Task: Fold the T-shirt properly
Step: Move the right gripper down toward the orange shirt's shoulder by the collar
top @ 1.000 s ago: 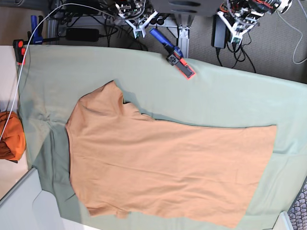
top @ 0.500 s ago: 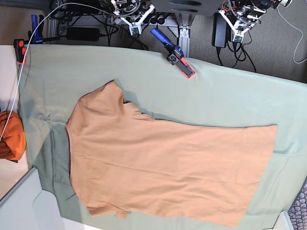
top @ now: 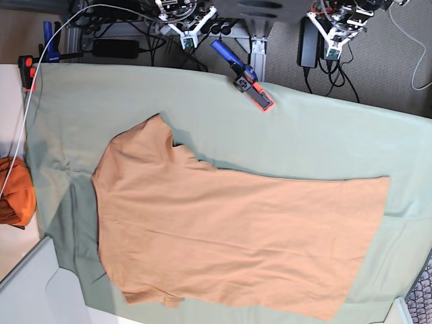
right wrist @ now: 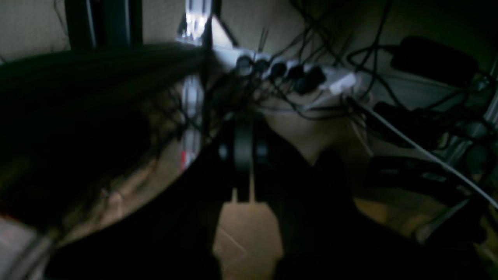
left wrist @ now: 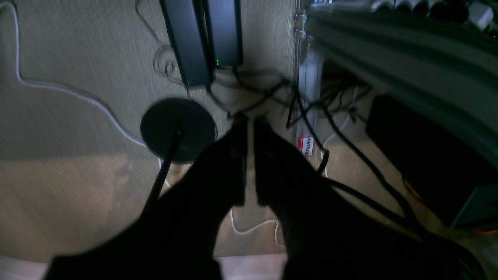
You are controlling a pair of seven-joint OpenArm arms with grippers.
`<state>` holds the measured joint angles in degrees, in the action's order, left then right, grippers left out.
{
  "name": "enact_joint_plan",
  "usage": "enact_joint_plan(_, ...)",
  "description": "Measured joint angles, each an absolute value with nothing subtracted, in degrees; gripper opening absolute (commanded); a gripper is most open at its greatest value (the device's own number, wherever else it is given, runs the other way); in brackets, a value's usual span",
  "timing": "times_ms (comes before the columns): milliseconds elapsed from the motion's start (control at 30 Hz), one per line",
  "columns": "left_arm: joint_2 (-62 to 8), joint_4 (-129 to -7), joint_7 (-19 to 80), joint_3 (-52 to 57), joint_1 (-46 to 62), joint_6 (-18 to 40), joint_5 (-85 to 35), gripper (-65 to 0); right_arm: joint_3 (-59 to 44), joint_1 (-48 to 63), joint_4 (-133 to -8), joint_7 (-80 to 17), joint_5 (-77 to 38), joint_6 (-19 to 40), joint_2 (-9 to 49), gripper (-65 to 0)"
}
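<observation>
Base view bright, evenly lit, sharp; soft shadows only. Both wrist views dim, blurred, foreground silhouetted black; light seemingly from beyond; edges look stretched.

left tool [top: 333,46]: we see white fingers, red and black wiring | right tool [top: 189,35]: white fingers | wrist views: both dark silhouettes
</observation>
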<state>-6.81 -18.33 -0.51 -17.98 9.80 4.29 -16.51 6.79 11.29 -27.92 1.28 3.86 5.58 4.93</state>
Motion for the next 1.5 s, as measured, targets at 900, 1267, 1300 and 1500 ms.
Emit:
enact_joint_plan(900, -18.3, -71.8, 2.0, 10.5, 41.9, 38.8, -30.4, -61.5, -4.8, 52.8, -94.1, -16.1, -2.1, 4.4, 31.1, -64.6)
enact_joint_plan(1267, -20.9, -97.1, 29.7, 30.0, 44.3, 39.1, -50.0, -38.0, -20.9, 49.4, -112.1, -24.8, -18.9, 4.5, 31.7, -29.7)
enact_joint_plan(1300, -21.8, -98.5, 30.1, 30.6, 44.3, 39.1, -50.0, -37.3, -21.3, 47.2, -112.0, -25.2, -20.4, 4.5, 31.7, -27.5)
enact_joint_plan(1500, -25.9, -100.1, 30.9, 30.7, 43.9, 39.1, -48.2, -37.3, -21.5, 32.6, -105.9, -27.2, -28.2, 4.1, 29.0, -27.0)
